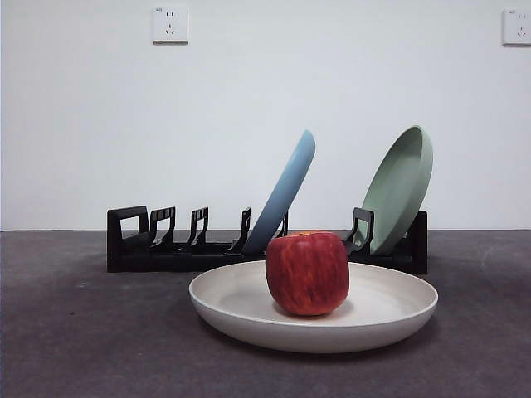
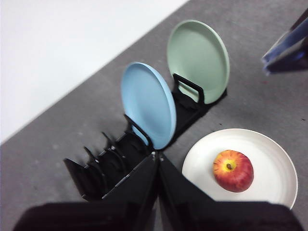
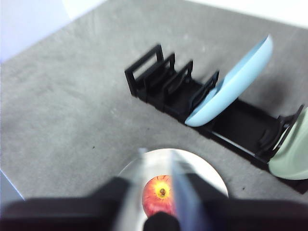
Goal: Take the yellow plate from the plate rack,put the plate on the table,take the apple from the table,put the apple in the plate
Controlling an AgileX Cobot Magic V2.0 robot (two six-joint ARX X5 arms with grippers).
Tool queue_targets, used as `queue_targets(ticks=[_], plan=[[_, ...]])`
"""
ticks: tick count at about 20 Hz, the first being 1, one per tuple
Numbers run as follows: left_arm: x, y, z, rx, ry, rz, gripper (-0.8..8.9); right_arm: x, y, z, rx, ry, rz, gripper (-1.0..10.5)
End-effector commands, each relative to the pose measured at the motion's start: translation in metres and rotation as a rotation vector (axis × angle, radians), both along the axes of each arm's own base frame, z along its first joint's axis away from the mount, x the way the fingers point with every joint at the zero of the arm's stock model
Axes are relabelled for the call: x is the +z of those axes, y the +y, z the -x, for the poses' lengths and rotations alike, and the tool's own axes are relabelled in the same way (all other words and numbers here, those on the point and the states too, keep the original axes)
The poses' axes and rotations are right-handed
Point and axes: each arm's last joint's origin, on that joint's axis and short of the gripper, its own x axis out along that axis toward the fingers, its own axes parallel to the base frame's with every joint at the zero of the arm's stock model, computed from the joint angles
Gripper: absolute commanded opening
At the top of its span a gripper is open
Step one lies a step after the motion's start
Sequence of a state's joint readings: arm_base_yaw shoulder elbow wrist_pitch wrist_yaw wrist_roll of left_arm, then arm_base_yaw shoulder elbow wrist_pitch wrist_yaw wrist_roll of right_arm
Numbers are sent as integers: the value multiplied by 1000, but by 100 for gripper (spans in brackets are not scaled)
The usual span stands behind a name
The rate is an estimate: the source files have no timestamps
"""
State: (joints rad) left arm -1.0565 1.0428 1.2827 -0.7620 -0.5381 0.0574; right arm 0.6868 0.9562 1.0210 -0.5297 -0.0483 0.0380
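Observation:
The yellow plate (image 1: pixel 249 307) lies flat on the table (image 1: pixel 75 332) in front of the plate rack (image 1: pixel 133 240). The red apple (image 1: pixel 307 272) stands in the plate's middle, with nothing touching it. No arm shows in the front view. In the left wrist view my left gripper (image 2: pixel 157 155) hangs shut and empty above the rack (image 2: pixel 110 168), beside the plate (image 2: pixel 269 144) and apple (image 2: pixel 233 170). In the right wrist view my right gripper (image 3: pixel 159 159) is blurred; its jaws stand apart high over the apple (image 3: pixel 161 195) and plate (image 3: pixel 211 175).
A light blue plate (image 1: pixel 286 191) and a pale green plate (image 1: pixel 402 186) lean upright in the rack's right half. The rack's left slots hold nothing. A white wall with sockets (image 1: pixel 170 25) stands behind. A blurred blue and dark arm part (image 2: pixel 288 44) shows at the left wrist view's edge.

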Motion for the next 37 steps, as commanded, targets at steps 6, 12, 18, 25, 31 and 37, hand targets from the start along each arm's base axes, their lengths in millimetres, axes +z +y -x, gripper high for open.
queue_targets(ticks=[6,12,18,25,31,37], plan=[[1,51,-36,111,46,103,-9,1,-43,7,-171,9,22,-16],[-46,94,-19,258,40,206,-9,-19,-66,26,-266,12,-16,-16],[-96,114,16,304,48,324,-9,-59,-74,43,-292,69,-40,-15],[-112,118,22,319,123,262,-3,-63,-74,44,-294,77,-39,1],[-115,116,18,324,152,238,-3,-63,-74,44,-294,77,-39,1],[-106,136,34,405,12,255,-3,-63,-74,44,-295,77,-39,1]])
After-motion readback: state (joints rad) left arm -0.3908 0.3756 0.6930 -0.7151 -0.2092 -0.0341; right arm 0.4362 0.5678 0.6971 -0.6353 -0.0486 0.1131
